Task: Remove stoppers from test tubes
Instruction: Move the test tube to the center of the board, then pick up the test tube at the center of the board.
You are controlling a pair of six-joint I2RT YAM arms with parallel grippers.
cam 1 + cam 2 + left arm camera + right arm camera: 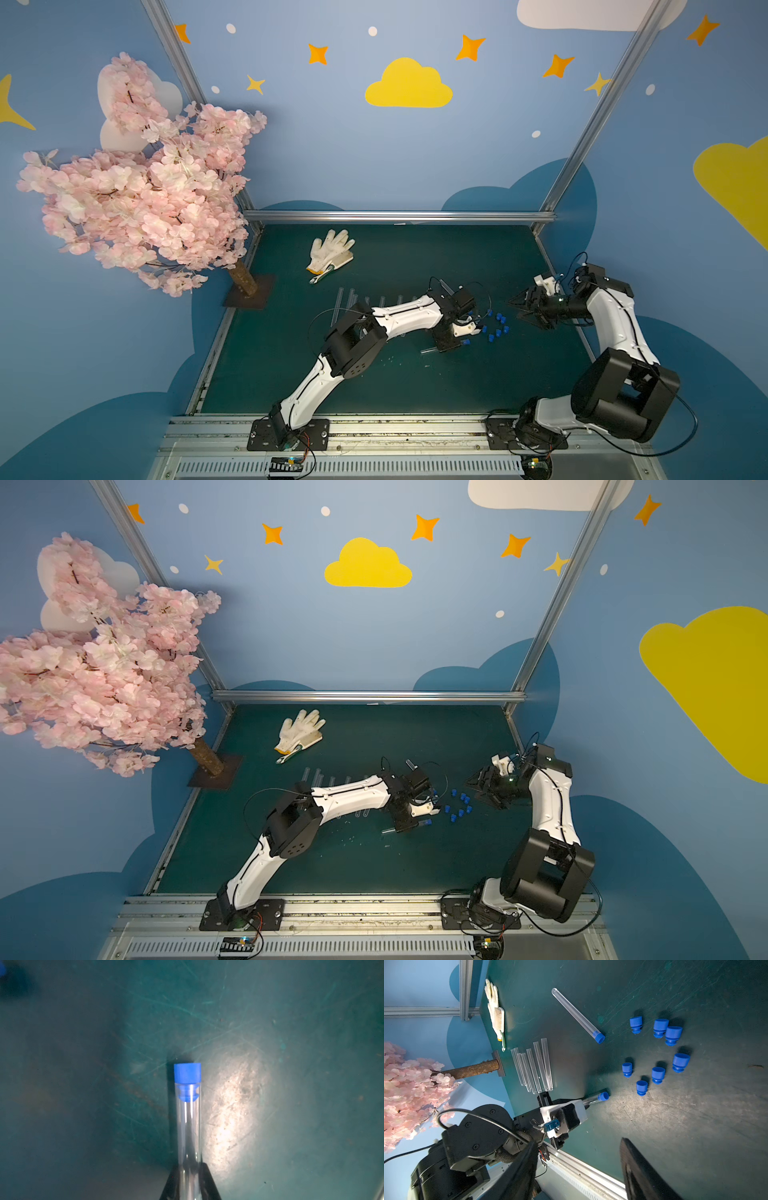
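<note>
nearest me, the left hand (190, 1180) is clamped round a clear tube (188, 1126), held low over the green counter (374, 382); whether the tube touches it i can't tell. a blue stopper (187, 1073) sits plugged in the tube's mouth, pointing toward the right arm. just past that tip, seven loose stoppers (657, 1074) lie scattered on the counter, two of them close together. beside the cluster hovers the right hand (524, 314), jaws spread, nothing between them. farther back, partly behind the left arm, a second tube (577, 1014) lies on the counter with its own stopper in. left of it, a row of open-mouthed tubes (535, 1068) lies side by side. at the left edge stands a pink blossom tree (137, 187). farthest back, a white glove (330, 251) lies flat.
</note>
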